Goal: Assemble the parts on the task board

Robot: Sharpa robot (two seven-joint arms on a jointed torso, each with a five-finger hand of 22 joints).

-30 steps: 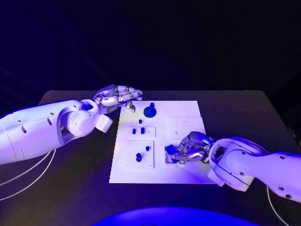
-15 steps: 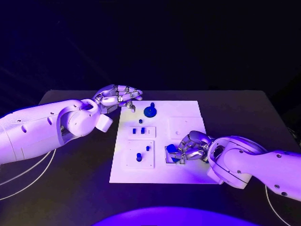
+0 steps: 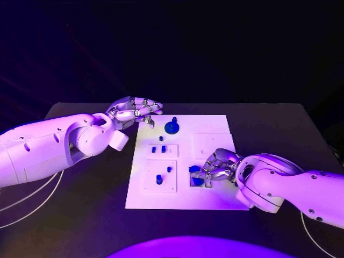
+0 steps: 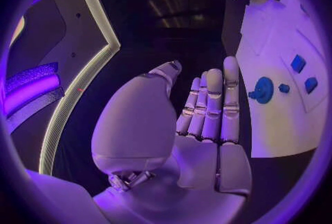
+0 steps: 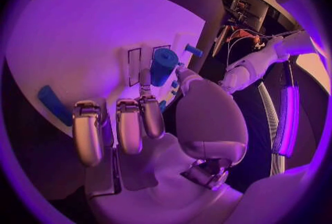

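The white task board lies mid-table. My right hand rests over its near right part, thumb and a finger pinching an upright blue cylinder part at a dark slot. A flat blue part lies on the board beside that hand. My left hand hovers at the board's far left corner, fingers straight, holding nothing. A round blue part with a knob stands at the far end. Small blue parts sit in the left-hand plates.
The black table surrounds the board, with bare room to the left, right and front. My left forearm crosses the table's left side, and my right forearm covers its near right corner. White cables hang at the left.
My right hand has edged slightly toward the far side of the board with the blue cylinder between its fingers. The left hand has stayed still.
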